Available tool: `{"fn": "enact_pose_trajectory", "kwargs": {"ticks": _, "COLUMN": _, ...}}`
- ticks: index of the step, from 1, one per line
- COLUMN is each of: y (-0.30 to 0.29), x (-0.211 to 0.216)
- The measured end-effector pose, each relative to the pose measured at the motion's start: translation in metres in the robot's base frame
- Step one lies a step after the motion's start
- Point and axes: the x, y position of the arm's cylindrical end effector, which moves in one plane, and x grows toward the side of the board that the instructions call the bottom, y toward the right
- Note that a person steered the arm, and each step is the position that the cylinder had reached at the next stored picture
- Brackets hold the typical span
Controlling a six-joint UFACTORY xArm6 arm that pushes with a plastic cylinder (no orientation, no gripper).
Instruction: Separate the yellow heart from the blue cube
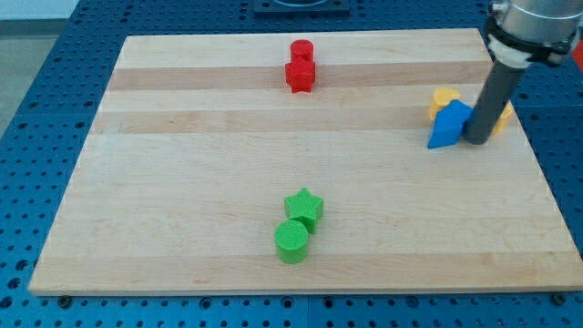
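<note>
Yellow heart-shaped block (444, 97) sits near the view's right edge of the pale wooden board (200, 182), only partly visible behind the blue block (450, 125). That blue piece reads as a wedge or cube from this angle; I cannot settle its shape. The two look to be touching, or nearly so. A further sliver of yellow (504, 116) shows on the far side of my rod, and I cannot tell whether it belongs to the heart or is a second piece.

I carry no fingers, so nothing is grasped or let go; my tip (475, 141) is down on the board, just to the view's right of the blue block, apparently against it.

By my judgement the separation is barely begun: yellow and blue are huddled together, and a push that drives one clear of the other is what remains.

Elsewhere, a red pair of blocks (300, 66) rests near the view's top, and a green star (304, 208) touches a green cylinder (292, 241) toward the bottom, both well apart from my work.

No brand, label or writing is legible anywhere.
</note>
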Motion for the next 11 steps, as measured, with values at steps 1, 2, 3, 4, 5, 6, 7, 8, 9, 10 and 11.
{"fn": "enact_pose_trajectory", "kwargs": {"ticks": 1, "y": -0.012, "x": 0.000}}
{"fn": "enact_pose_trajectory", "kwargs": {"ticks": 2, "y": 0.004, "x": 0.003}}
{"fn": "enact_pose_trajectory", "kwargs": {"ticks": 3, "y": 0.070, "x": 0.014}}
{"fn": "enact_pose_trajectory", "kwargs": {"ticks": 4, "y": 0.085, "x": -0.001}}
{"fn": "enact_pose_trajectory", "kwargs": {"ticks": 5, "y": 0.085, "x": -0.005}}
{"fn": "enact_pose_trajectory", "kwargs": {"ticks": 6, "y": 0.084, "x": -0.011}}
{"fn": "enact_pose_trajectory", "kwargs": {"ticks": 7, "y": 0.084, "x": -0.006}}
{"fn": "enact_pose_trajectory", "kwargs": {"ticks": 8, "y": 0.076, "x": -0.003}}
{"fn": "enact_pose_trajectory", "kwargs": {"ticks": 9, "y": 0.054, "x": -0.005}}
{"fn": "enact_pose_trajectory", "kwargs": {"ticks": 10, "y": 0.018, "x": -0.018}}
{"fn": "enact_pose_trajectory", "kwargs": {"ticks": 11, "y": -0.014, "x": -0.053}}
